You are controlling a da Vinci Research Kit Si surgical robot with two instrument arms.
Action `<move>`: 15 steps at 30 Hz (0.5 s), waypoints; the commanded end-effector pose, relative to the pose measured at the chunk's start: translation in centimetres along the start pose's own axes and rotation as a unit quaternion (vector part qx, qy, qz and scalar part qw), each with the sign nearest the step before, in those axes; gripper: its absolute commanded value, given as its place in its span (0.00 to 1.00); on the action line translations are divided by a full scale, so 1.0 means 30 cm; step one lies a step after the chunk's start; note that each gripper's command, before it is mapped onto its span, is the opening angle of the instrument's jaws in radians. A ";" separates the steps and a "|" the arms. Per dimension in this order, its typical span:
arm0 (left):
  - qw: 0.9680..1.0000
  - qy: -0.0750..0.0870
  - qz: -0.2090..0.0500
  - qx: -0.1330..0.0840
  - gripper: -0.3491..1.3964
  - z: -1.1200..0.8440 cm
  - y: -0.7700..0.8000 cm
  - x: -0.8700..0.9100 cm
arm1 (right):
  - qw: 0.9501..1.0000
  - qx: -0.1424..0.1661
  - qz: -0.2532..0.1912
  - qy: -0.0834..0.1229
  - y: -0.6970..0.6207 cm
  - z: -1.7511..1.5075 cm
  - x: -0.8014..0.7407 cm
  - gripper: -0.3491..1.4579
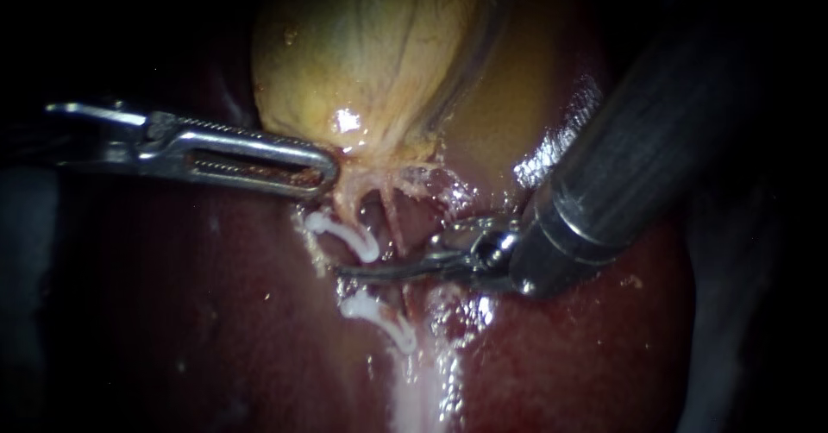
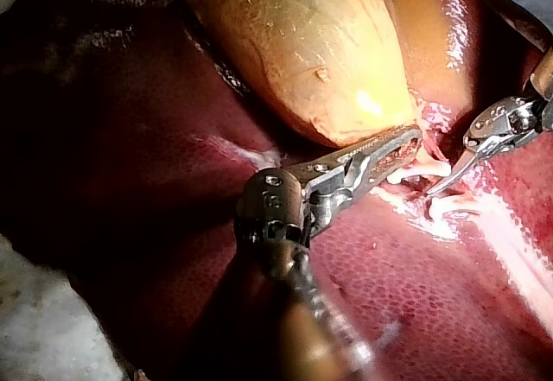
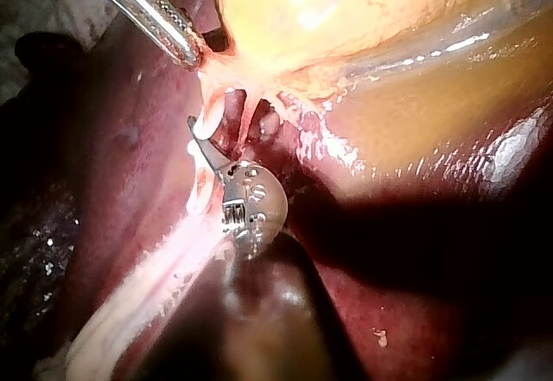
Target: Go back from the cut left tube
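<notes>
R claw (image 1: 349,271) btwn clips (image 1: 345,233) on left tube (image 1: 348,204).

The gallbladder (image 1: 371,62) ran past the endoscope view's upper edge. The shaft of the left instrument (image 1: 326,174) was lost in darkness at the left. That of the right instrument (image 1: 362,271) ran off the upper right, and in the right wrist view it was a dark blur.

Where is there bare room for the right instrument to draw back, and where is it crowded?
Free: the bare liver beside the shaft of the right instrument, and the liver stretch below the left instrument. Crowded: the spot between the gallbladder, the two white clips and both instrument tips.
</notes>
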 end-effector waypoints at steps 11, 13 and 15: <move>1.000 0.000 0.000 0.000 0.00 0.0001 -0.0001 0.0000 | 1.000 -0.001 -0.001 -0.002 0.0005 0.004 -0.0009 0.00; 1.000 0.000 0.000 0.000 0.00 0.0001 -0.0001 0.0000 | 1.000 -0.006 -0.008 0.001 0.0002 0.005 -0.0017 0.14; 1.000 0.000 0.000 0.000 0.00 0.0001 -0.0001 -0.0001 | 0.999 -0.024 -0.021 0.009 0.0000 0.005 -0.0024 0.58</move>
